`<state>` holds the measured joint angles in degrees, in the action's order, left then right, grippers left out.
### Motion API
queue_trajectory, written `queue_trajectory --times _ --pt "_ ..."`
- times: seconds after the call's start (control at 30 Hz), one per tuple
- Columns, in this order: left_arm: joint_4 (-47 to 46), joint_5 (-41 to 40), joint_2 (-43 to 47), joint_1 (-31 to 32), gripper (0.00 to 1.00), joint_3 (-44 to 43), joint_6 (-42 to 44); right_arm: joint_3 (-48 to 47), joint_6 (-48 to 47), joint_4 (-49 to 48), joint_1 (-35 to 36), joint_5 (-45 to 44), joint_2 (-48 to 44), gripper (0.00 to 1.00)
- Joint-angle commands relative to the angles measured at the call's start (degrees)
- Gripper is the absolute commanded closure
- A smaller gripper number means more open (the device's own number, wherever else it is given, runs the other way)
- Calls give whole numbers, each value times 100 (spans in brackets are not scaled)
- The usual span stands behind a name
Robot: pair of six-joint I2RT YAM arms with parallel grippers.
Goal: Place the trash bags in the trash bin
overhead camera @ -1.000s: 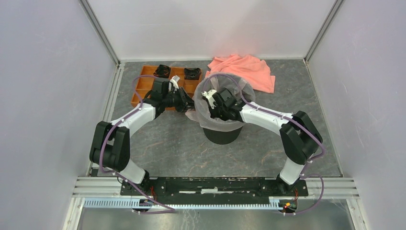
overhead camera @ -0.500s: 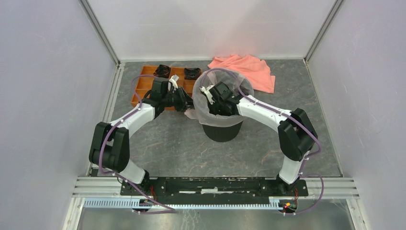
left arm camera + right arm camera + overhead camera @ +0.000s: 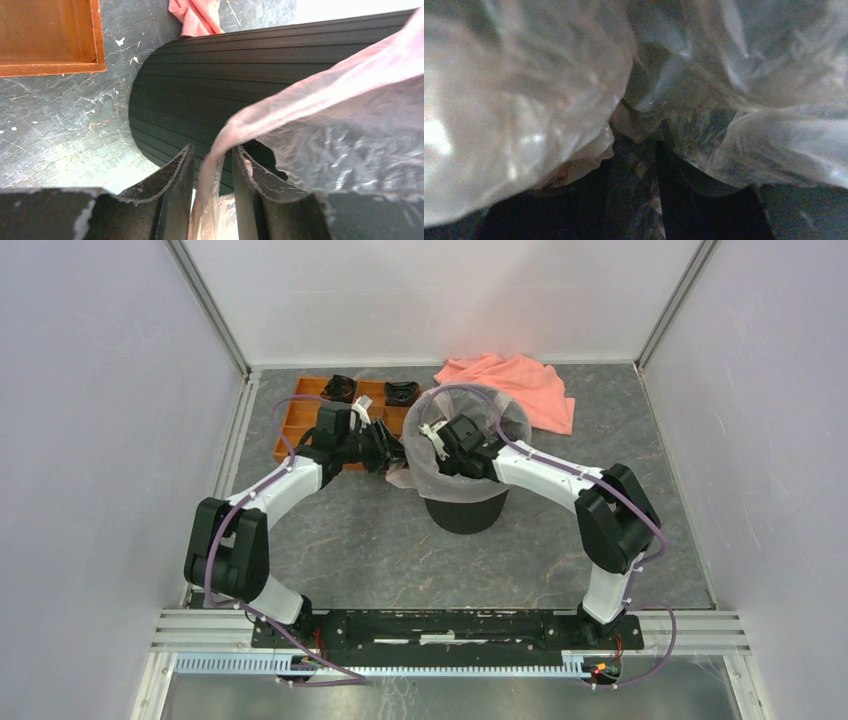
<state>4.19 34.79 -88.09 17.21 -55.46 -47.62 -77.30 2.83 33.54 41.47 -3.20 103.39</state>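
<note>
Trash bag (image 3: pixel 428 465) in blk bin (image 3: pixel 465 518), overhanging rim

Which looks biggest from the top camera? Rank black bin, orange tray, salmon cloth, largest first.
1. black trash bin
2-3. salmon cloth and orange compartment tray: about alike; the left arm hides part of the tray.

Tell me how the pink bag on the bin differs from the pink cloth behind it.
The trash bag is thin, see-through film; the cloth is opaque salmon fabric. The trash bag drapes over the rim of the black bin; the cloth lies crumpled on the table. Both are pinkish and wrinkled.
</note>
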Motion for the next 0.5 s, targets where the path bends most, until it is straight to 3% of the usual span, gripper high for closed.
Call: queue_trajectory --times 0.0,0.17,0.47 --pt "-53 65 235 37 59 -184 262 112 99 -264 18 76 185 55" --pt "-58 91 197 37 62 -184 236 -82 127 -133 20 -38 -225 52" --pt "-58 113 131 37 74 -167 191 -182 181 1 11 -184 -981 32"
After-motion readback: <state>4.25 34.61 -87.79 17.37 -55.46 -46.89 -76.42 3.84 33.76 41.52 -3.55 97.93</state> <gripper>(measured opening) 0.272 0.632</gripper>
